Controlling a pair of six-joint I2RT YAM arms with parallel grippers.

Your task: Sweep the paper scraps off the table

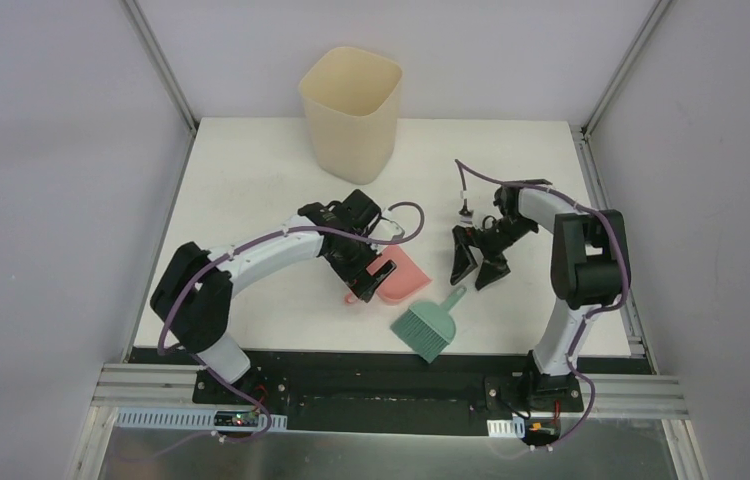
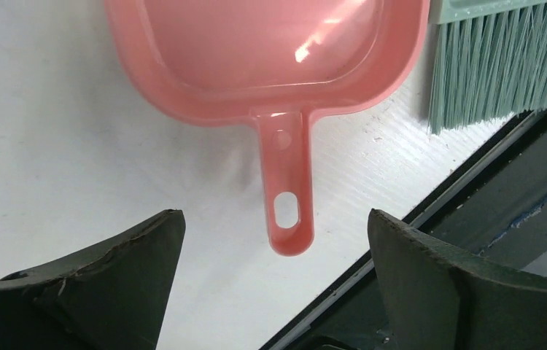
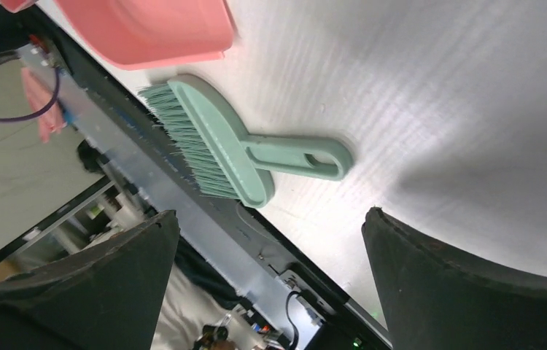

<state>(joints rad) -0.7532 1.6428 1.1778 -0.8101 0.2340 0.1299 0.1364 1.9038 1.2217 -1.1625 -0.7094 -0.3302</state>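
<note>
The green brush lies nearest the table's front edge, just on the near side of the right claw. Its handle points straight at that claw, so the right arm is closer to it. That claw's 2 fingers are spread wide and hold nothing. The left claw is wide apart too, over the pink dustpan handle, not touching it. I see 0 paper scraps (maybe they are inside the bin beyond the left claw).
</note>
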